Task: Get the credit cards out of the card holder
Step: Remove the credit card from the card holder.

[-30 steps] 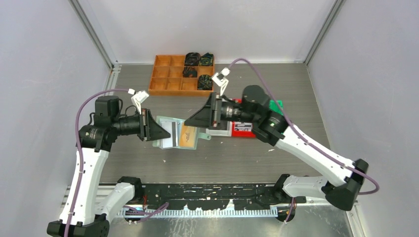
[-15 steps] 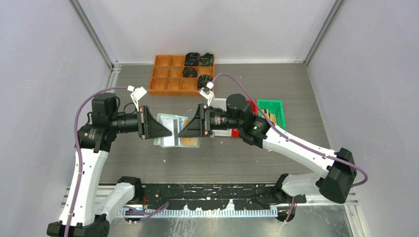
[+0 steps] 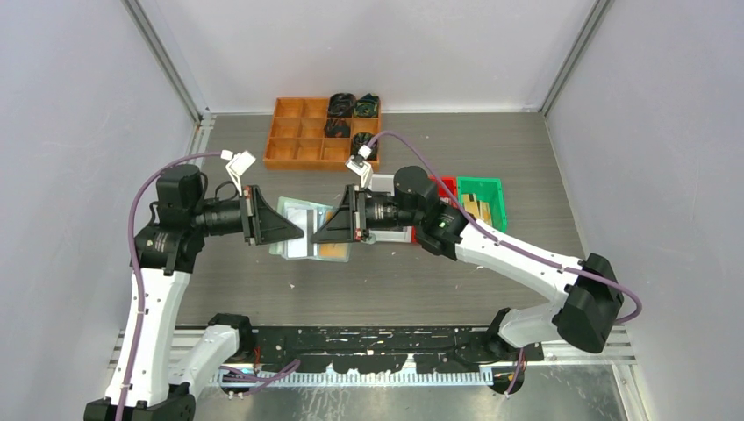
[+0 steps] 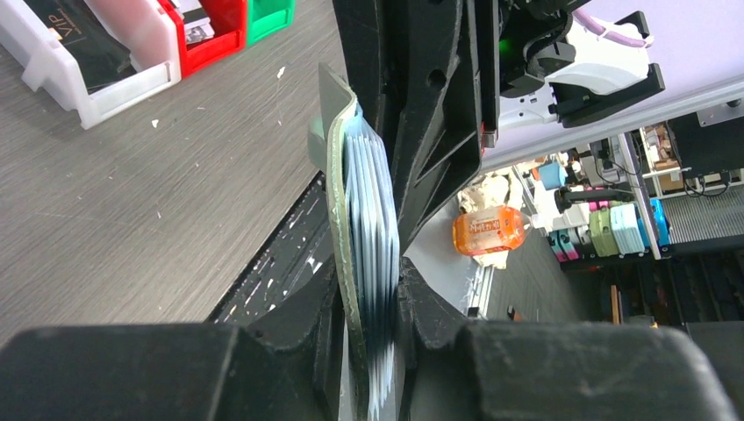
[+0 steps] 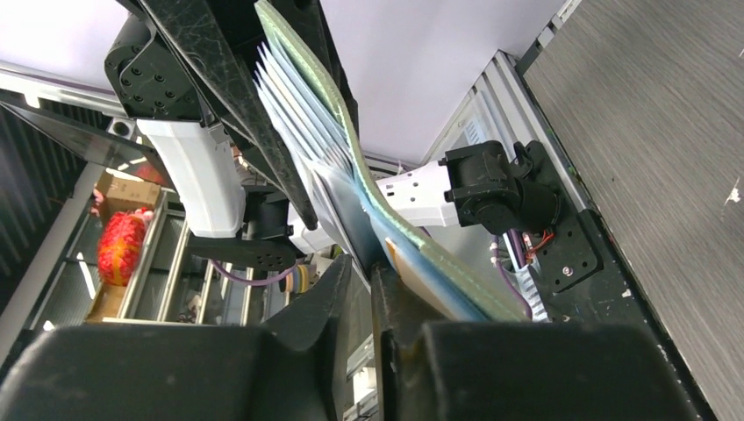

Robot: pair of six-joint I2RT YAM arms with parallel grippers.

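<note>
The pale sage-green card holder hangs open above the table between both arms. My left gripper is shut on its left half. In the left wrist view that gripper pinches the green cover and the stack of light blue pockets. My right gripper meets the holder from the right. In the right wrist view its gripper has its jaws narrowed on the edge of a dark grey credit card sticking out of the pockets. An orange credit card shows in a pocket just beside the right finger; the same orange card shows in the top view.
An orange compartment tray with black coiled items stands at the back. A white bin, a red bin and a green bin sit behind the right arm. The arms' mounting rail runs along the near edge.
The right arm has swung left up to the card holder and its jaws have narrowed onto a card. The left arm with the holder rose slightly.
</note>
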